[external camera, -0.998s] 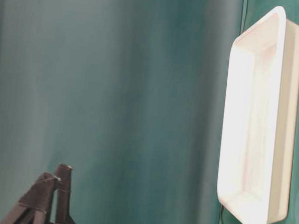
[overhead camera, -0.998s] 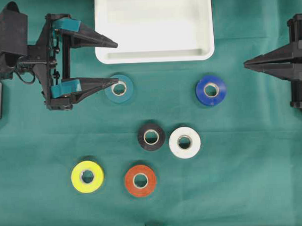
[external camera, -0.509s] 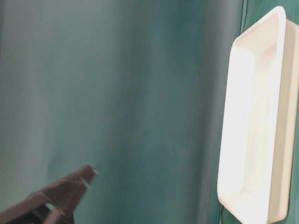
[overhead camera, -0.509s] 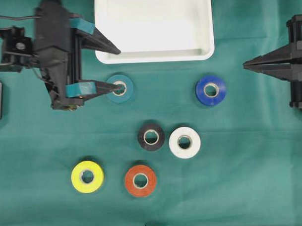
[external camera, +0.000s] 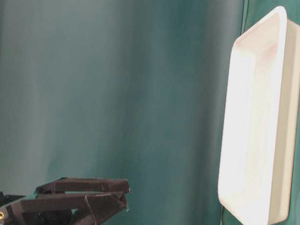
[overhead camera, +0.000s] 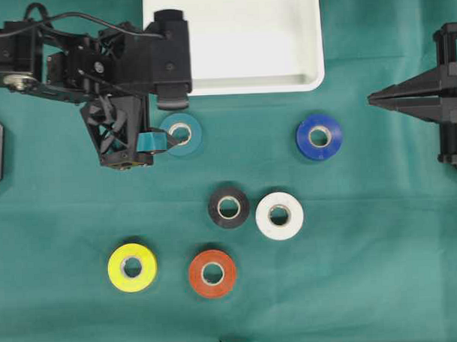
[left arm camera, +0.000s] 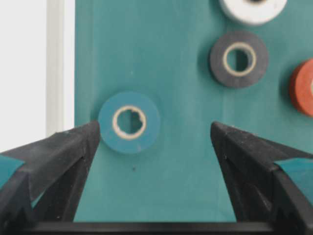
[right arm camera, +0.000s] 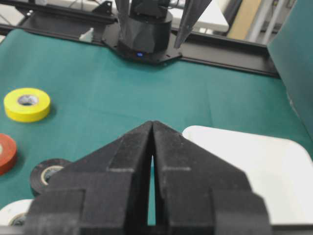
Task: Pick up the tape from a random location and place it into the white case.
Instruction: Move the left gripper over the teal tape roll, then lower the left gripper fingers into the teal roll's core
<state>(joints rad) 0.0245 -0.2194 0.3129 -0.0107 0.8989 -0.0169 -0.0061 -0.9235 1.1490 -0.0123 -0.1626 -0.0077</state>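
Several tape rolls lie flat on the green cloth. A teal roll (overhead camera: 181, 134) lies just below the white case (overhead camera: 248, 86). My left gripper (overhead camera: 165, 121) hangs over that roll, tilted down, open wide and holding nothing. In the left wrist view the teal roll (left arm camera: 129, 122) sits inside the gap of the gripper (left arm camera: 154, 126), close to the finger on the case side and well clear of the other. The white case (left arm camera: 29, 73) holds nothing. My right gripper (overhead camera: 371, 98) rests shut and empty at the right edge, with its tip (right arm camera: 153, 125) pointing across the table.
A blue roll (overhead camera: 319, 136) lies right of the middle, and black (overhead camera: 228, 207) and white (overhead camera: 279, 215) rolls lie side by side at the centre. Yellow (overhead camera: 132, 267) and orange-red (overhead camera: 212, 273) rolls lie nearer the front. The case rim (external camera: 284, 125) stands above the cloth.
My left arm has pitched its gripper down over the teal roll, jaws still wide. The right arm and all the rolls have stayed put.
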